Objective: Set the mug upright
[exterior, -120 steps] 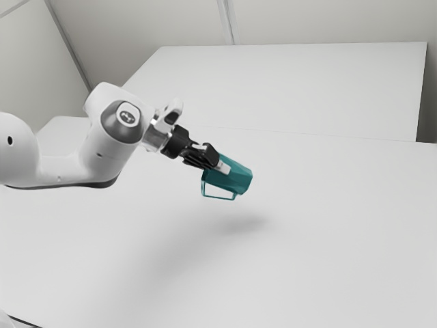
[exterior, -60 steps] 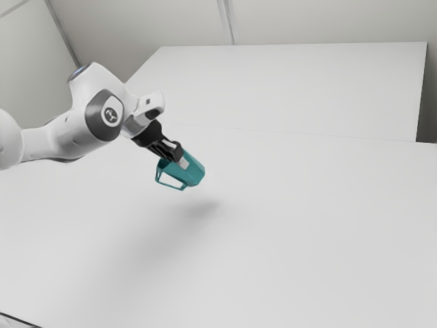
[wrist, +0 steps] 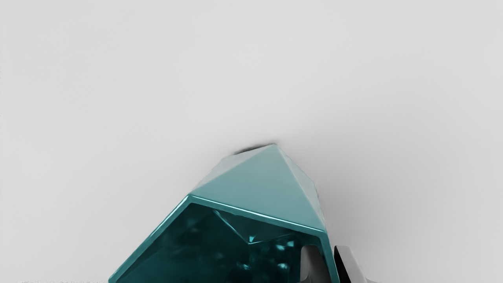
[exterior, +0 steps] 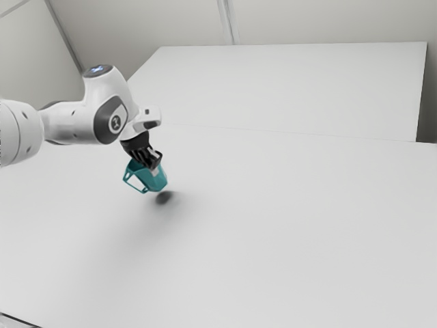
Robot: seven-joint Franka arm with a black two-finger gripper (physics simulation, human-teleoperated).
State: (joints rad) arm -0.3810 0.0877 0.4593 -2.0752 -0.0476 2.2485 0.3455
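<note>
Wrist view: gripper (exterior: 156, 170) nearly closed, pinching mug's wall (wrist: 261, 188).

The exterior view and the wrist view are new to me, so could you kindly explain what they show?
The exterior view, taken from beside the machine, shows a white robot arm over a pale table. The wrist view comes from a camera on the arm itself. The arm's black claw has two fingers pinching the wall of a teal mug, one inside and one outside. The mug is tilted, its opening toward the arm; it is held above the table.
</note>
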